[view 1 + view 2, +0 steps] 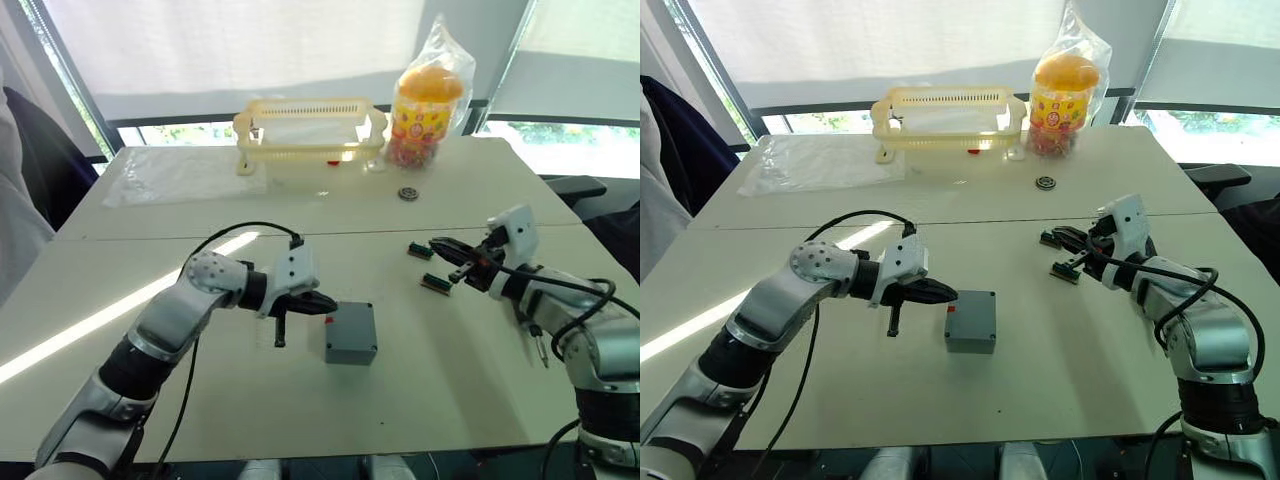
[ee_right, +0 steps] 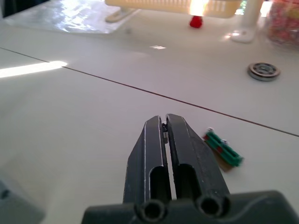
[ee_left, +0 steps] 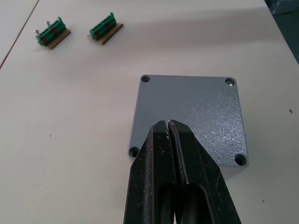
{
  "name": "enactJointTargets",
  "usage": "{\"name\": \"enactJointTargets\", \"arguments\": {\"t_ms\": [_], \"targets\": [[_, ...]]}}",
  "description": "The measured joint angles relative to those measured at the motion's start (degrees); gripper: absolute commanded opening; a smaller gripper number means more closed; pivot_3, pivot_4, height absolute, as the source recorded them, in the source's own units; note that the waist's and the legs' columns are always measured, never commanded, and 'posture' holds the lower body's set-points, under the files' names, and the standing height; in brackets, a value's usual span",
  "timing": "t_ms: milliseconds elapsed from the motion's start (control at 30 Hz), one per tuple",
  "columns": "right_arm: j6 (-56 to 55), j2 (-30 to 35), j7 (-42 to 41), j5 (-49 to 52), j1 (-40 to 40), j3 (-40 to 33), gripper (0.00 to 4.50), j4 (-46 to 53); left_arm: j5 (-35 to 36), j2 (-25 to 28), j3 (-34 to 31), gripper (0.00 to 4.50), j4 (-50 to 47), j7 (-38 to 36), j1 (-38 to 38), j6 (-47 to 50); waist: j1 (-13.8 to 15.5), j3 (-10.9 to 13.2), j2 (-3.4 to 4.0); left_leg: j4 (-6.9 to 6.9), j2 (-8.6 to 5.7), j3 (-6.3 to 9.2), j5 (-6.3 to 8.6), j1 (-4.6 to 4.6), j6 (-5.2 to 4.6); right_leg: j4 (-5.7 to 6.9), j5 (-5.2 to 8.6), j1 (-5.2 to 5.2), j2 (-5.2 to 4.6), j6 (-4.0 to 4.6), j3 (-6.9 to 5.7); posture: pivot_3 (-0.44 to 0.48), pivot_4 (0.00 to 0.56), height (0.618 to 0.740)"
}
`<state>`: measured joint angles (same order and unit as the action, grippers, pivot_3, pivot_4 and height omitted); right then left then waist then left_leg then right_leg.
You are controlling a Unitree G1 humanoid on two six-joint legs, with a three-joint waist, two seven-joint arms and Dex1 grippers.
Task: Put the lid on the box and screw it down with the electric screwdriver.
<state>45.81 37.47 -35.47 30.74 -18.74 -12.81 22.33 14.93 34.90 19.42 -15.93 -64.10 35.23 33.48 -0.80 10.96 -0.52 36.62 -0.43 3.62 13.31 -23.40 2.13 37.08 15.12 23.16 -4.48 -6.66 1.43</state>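
The lid (image 3: 187, 122) sits on the box (image 1: 351, 335), covering its top, with a screw hole showing at each of its four corners. A small red mark shows on the box side facing the left gripper.

The left gripper (image 1: 318, 303) has its fingers (image 3: 159, 158) pressed together with nothing between them. Their tips hover over the near edge of the lid, just short of its middle, between the two nearer corner holes. Whether they touch the lid I cannot tell. A short black part hangs down from the left wrist, just beside the box on the side away from the right arm.

Beyond the left fingertips, past the box, two green terminal blocks (image 3: 105, 31) lie side by side on the table (image 1: 430, 400), well apart from the lid.

The right gripper (image 1: 1068, 240) is also closed, its fingers (image 2: 152, 149) nearly touching along their length; something tiny seems to be pinched near the tips, but what it is I cannot tell. One green block lies just beside these fingertips, slightly ahead of them. Further ahead lie a round metal ring (image 2: 264, 71), a yellow basket (image 1: 308, 128) and a jar (image 1: 425, 115) in a plastic bag. The box lies well away from the right fingers.
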Motion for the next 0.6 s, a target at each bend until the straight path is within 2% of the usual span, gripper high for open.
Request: {"name": "enactJointTargets", "arguments": {"t_ms": [167, 433, 600], "targets": [[6.63, -1.08, 0.18, 7.25, 2.89, 3.67, 0.05, 10.3, 0.61, -0.17, 0.07, 0.0, -1.13, -0.08, -0.65, 0.1, 0.15, 0.0, -0.01, 0.1, -0.02, -0.02, 0.0, 0.0, 0.0, -0.03, 0.01, -0.06, -0.01, 0.01, 0.0, 0.0, 0.15, 0.74], [6.63, -2.63, 1.98, 6.79, 4.55, 9.55, 0.05, 11.22, 0.5, -1.07, 0.51, 0.0, 0.21, -0.09, 0.48, -0.07, 0.07, 0.0, -0.01, 0.11, -0.02, -0.01, 0.0, -0.01, -0.01, -0.03, 0.01, -0.04, -0.01, 0.0, -0.01, 0.0, 0.15, 0.74], [4.12, -2.59, 2.02, 4.05, 5.13, 10.7, 0.05, 9.67, 0.49, -1.08, 0.6, 0.0, 0.21, -0.08, 0.51, -0.08, 0.06, 0.0, -0.01, 0.11, -0.02, -0.01, 0.0, -0.01, -0.01, -0.02, 0.01, -0.04, 0.0, 0.01, -0.01, 0.0, 0.15, 0.74]]}}
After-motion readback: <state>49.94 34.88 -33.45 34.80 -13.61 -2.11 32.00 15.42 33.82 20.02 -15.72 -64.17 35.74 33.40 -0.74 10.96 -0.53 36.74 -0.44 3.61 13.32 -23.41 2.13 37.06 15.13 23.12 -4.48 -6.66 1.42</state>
